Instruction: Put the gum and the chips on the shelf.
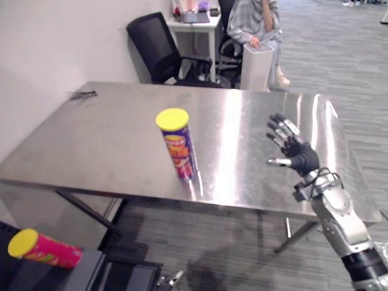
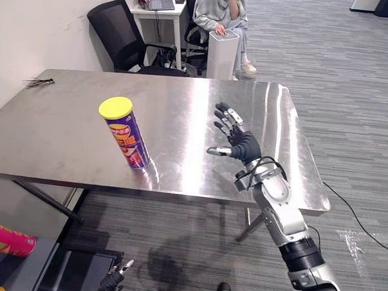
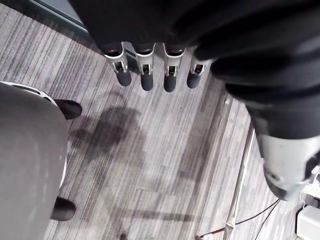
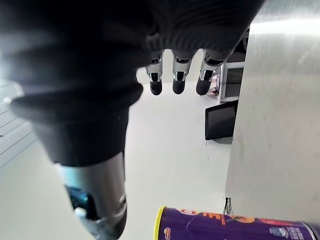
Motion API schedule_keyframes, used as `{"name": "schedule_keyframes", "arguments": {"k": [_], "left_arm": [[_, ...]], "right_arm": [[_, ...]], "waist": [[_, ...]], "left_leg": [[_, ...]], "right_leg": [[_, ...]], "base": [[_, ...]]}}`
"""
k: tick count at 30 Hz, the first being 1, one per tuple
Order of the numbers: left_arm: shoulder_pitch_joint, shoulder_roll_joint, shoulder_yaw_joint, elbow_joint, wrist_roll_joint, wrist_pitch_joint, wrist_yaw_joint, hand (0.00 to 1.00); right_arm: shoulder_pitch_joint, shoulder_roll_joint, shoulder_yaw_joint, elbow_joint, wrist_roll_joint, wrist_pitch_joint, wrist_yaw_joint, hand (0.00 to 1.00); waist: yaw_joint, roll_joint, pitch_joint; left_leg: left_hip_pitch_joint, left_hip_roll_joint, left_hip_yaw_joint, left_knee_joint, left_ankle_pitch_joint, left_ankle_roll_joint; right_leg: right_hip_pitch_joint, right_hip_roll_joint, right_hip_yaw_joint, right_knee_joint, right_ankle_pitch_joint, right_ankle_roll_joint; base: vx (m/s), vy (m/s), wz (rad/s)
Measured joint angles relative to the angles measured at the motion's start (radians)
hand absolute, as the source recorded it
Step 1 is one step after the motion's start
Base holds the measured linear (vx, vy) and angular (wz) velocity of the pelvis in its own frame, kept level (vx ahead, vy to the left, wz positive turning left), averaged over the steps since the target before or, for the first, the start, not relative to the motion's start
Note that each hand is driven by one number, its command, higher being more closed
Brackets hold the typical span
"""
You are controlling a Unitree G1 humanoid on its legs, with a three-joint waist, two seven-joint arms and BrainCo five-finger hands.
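The purple chips can [image 1: 178,145] with a yellow lid stands upright near the front edge of the steel surface [image 1: 84,144]. Its writing is too small to read. The right hand [image 1: 303,157] hovers well to its right, fingers spread. The left hand [image 3: 147,75] hangs low, fingers straight.

Bare tabletop [image 1: 235,140] between right hand [image 1: 302,157] and upright chips can [image 1: 180,149]

Three chip cans: purple chip can [image 1: 178,145] on the one bench [image 1: 97,140], pink and yellow chip cans [image 1: 44,250] near left; one seated person [image 1: 256,20].
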State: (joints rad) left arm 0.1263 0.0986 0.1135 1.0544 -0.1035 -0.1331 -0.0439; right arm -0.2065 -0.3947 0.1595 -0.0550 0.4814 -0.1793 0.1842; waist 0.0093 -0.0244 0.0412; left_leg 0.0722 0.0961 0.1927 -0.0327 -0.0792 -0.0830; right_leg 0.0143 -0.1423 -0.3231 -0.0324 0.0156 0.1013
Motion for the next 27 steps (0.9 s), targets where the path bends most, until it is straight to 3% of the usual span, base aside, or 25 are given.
{"name": "schedule_keyframes", "arguments": {"k": [7,27], "left_arm": [[-0.009,0.002,0.001,-0.003,-0.002,0.009,0.006,0.00],[-0.008,0.014,0.003,-0.042,-0.012,0.011,0.019,0.00]], "right_arm": [[-0.060,0.021,0.055,0.045,0.000,0.006,-0.003,0.00],[-0.269,0.060,0.205,0.191,0.002,0.044,-0.020,0.00]], "waist": [[0.022,-0.005,0.003],[0.036,-0.032,0.034]], "left_leg": [[-0.001,-0.001,-0.028,-0.009,0.011,-0.001],[-0.015,-0.006,-0.072,-0.034,0.032,-0.002]], "right_leg": [[0.017,0.001,-0.028,-0.009,0.000,0.000],[0.027,-0.001,-0.077,-0.021,0.000,0.000]], "base": [[0.00,0.001,0.12],[0.00,0.003,0.07]]}}
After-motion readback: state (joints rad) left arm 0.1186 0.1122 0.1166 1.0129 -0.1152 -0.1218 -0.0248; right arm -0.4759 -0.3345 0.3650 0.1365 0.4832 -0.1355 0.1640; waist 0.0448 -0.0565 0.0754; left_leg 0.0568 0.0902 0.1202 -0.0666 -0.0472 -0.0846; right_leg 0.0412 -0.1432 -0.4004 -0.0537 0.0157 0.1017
